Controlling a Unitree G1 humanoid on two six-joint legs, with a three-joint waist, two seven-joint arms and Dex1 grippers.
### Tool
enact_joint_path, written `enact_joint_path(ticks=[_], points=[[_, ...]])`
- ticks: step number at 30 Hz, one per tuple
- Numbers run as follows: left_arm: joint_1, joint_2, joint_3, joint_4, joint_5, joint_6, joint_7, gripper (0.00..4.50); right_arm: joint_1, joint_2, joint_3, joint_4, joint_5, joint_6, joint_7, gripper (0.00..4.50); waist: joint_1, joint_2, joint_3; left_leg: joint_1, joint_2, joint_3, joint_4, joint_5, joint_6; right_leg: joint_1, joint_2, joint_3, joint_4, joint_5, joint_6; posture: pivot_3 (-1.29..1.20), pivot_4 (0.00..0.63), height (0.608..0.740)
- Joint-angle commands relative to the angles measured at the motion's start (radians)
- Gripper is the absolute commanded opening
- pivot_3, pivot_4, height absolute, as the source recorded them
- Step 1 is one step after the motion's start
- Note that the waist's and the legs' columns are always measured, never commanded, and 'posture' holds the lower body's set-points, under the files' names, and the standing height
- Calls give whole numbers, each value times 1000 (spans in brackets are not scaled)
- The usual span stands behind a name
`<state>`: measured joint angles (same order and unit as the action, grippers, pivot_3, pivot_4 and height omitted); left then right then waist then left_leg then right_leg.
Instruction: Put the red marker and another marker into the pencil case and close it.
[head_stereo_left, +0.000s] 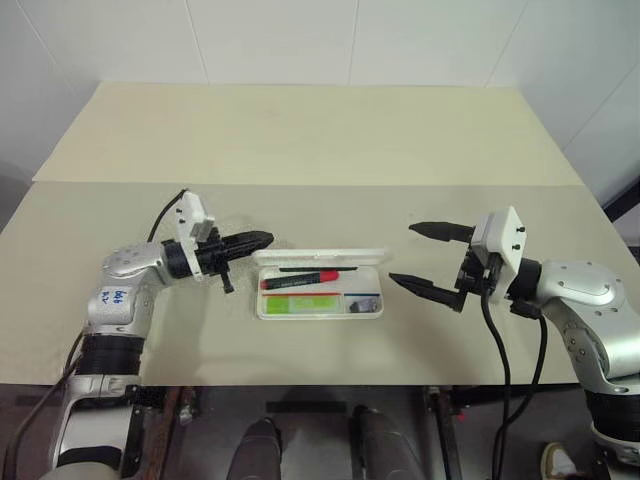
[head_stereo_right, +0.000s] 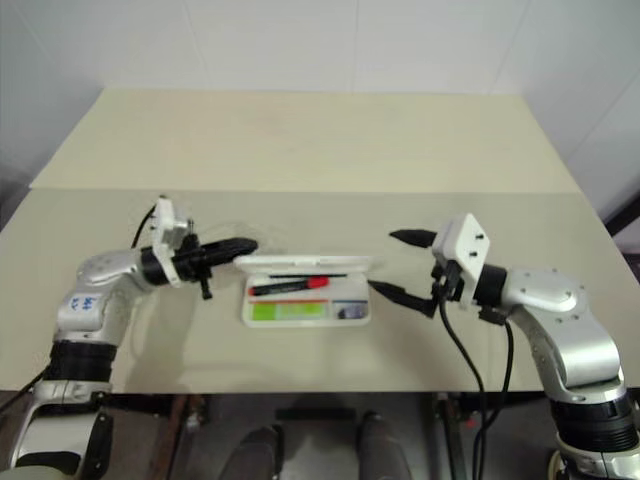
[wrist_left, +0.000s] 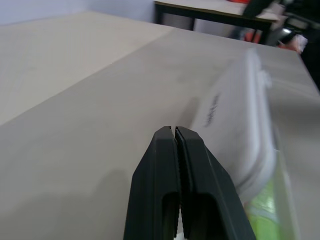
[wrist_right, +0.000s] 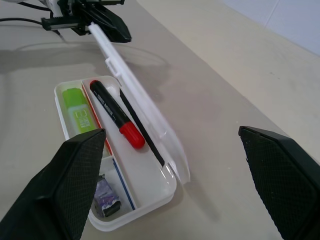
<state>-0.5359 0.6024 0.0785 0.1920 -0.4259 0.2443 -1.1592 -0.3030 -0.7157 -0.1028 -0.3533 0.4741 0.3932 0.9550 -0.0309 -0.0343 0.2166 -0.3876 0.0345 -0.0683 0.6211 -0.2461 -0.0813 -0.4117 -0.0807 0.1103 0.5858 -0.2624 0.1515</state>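
1. Head views: the white pencil case (head_stereo_left: 320, 290) lies open in the middle of the table (head_stereo_left: 300, 140), its lid (head_stereo_left: 322, 256) standing up along the far edge. The red marker (head_stereo_left: 300, 281) and the green highlighter (head_stereo_left: 300, 304) lie inside, so judging by that only the closing is left. The left gripper (head_stereo_left: 262, 240), fingers pressed together and holding nothing, points level at the lid's left end, probably to push it down as a blunt tip. The right gripper (head_stereo_left: 424, 257) hangs just beside the case's right end, fingers spread wide and empty.

2. Left wrist view: the closed fingertips (wrist_left: 172, 135) sit close behind the back of the lid (wrist_left: 235, 120); I cannot tell whether they touch.

3. Right wrist view: the marker lies in the rear compartment with a thin black pen (wrist_right: 142, 130) behind it, the highlighter in the front one, and a small purple object (wrist_right: 107, 196) at the near end. The tilted lid leans over them, so a push from behind should shut it.
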Motion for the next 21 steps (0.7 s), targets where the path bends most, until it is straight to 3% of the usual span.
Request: enact_joint_path(ticks=[1, 10, 21], points=[[20, 31, -38, -59, 20, -34, -60, 46, 2, 5, -5, -35, 12, -11, -11, 4500, 0, 0, 0, 0, 0, 0, 0, 0, 0, 0, 0, 0, 0, 0, -1, 0, 150, 740], [57, 42, -165, -88, 113, -88, -95, 46, 16, 8, 1, -47, 13, -9, -29, 4500, 0, 0, 0, 0, 0, 0, 0, 0, 0, 0, 0, 0, -1, -1, -1, 0, 150, 740], [62, 12, -259, -126, 175, -2, -33, 46, 31, 15, 1, -73, 14, -6, -63, 4500, 0, 0, 0, 0, 0, 0, 0, 0, 0, 0, 0, 0, 0, -1, -1, 0, 150, 740]])
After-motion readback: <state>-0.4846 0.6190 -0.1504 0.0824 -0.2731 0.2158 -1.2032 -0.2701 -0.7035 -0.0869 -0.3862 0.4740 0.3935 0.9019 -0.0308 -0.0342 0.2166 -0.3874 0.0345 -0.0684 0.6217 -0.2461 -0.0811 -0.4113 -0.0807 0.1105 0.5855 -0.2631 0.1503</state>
